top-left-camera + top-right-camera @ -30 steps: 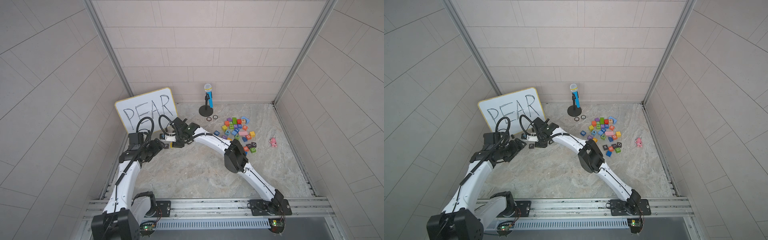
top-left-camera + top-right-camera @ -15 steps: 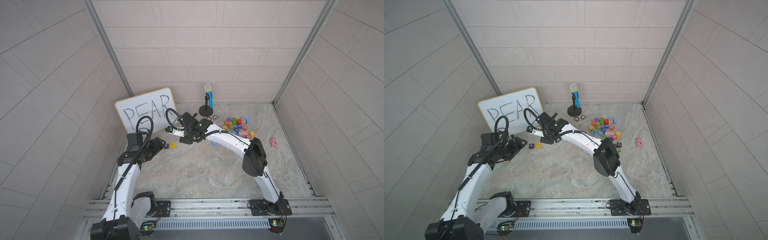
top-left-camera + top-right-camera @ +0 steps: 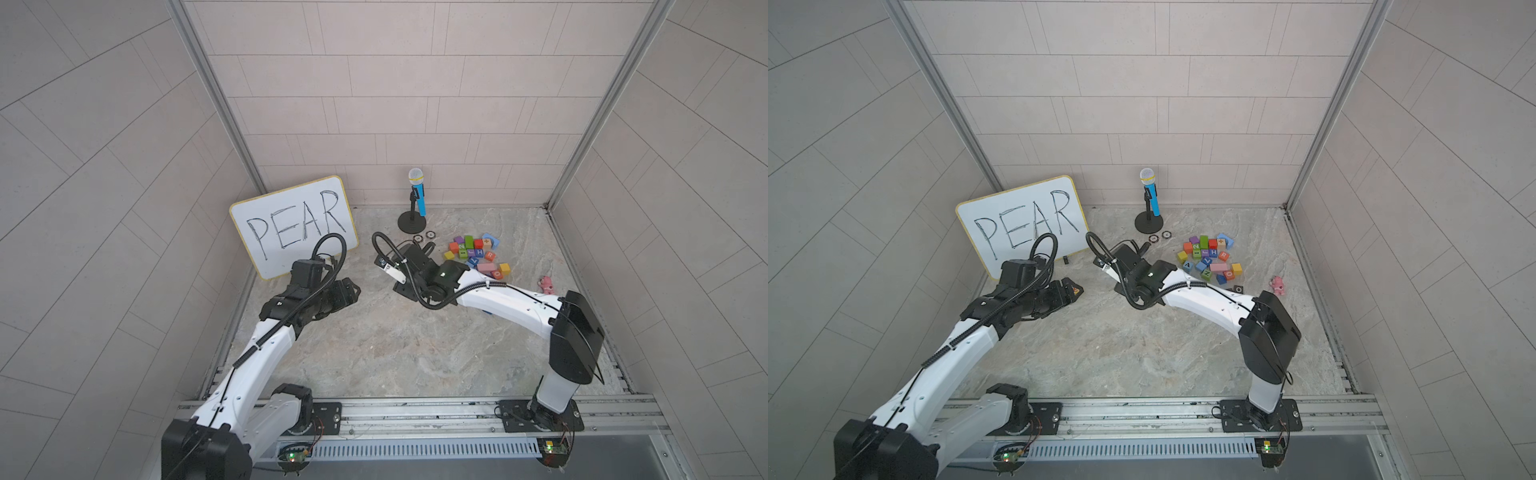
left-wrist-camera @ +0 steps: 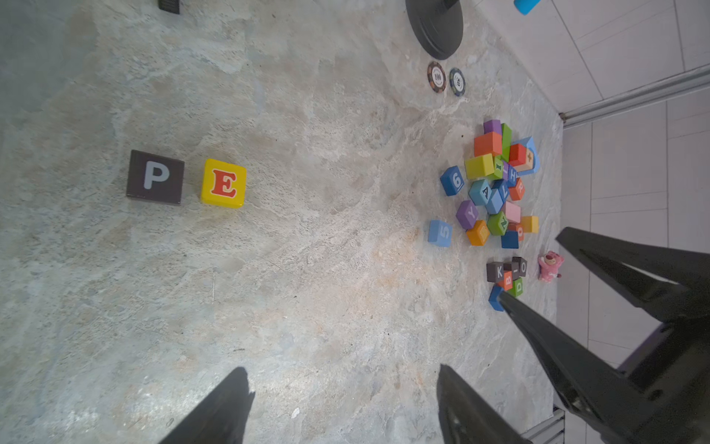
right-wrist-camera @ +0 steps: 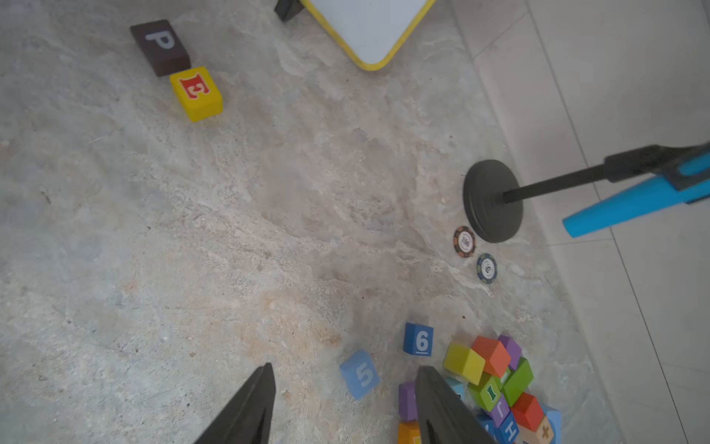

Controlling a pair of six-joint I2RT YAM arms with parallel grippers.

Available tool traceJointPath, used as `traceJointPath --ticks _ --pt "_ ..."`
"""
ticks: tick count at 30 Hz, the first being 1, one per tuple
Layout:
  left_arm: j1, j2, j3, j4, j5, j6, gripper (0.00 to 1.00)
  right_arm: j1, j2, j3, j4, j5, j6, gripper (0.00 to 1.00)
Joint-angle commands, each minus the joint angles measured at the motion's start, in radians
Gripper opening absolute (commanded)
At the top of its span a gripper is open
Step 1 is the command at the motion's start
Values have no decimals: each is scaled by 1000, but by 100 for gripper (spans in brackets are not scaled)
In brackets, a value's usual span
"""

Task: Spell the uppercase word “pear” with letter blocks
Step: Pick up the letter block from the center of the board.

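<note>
- The left end effector (image 4: pixel 342 384) is held over the bench (image 4: pixel 307 269), jaws apart, empty.
- The dark purple P block (image 4: pixel 155 177) and yellow E block (image 4: pixel 224 183) are set side by side, just apart.
- The right end effector (image 5: pixel 345 371) is spread, nothing gripped, near the pile (image 4: pixel 498 223).
- The blue A block (image 4: pixel 482 191) and orange-red R block (image 4: pixel 518 188) are seen in that pile.

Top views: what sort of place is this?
Probably a robot test cell: tiled walls enclose it, the left arm and right arm are bolted to a rail, with a whiteboard and letter blocks as props.
</note>
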Motion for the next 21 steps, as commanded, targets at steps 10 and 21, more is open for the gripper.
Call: traceJointPath --ticks 10,21 --pt "-118 151 142 16 -17 68 79 -159 -60 -105 270 111 181 61" --pt "-214 372 303 24 -43 131 78 -385 -1 -114 297 59 370 60"
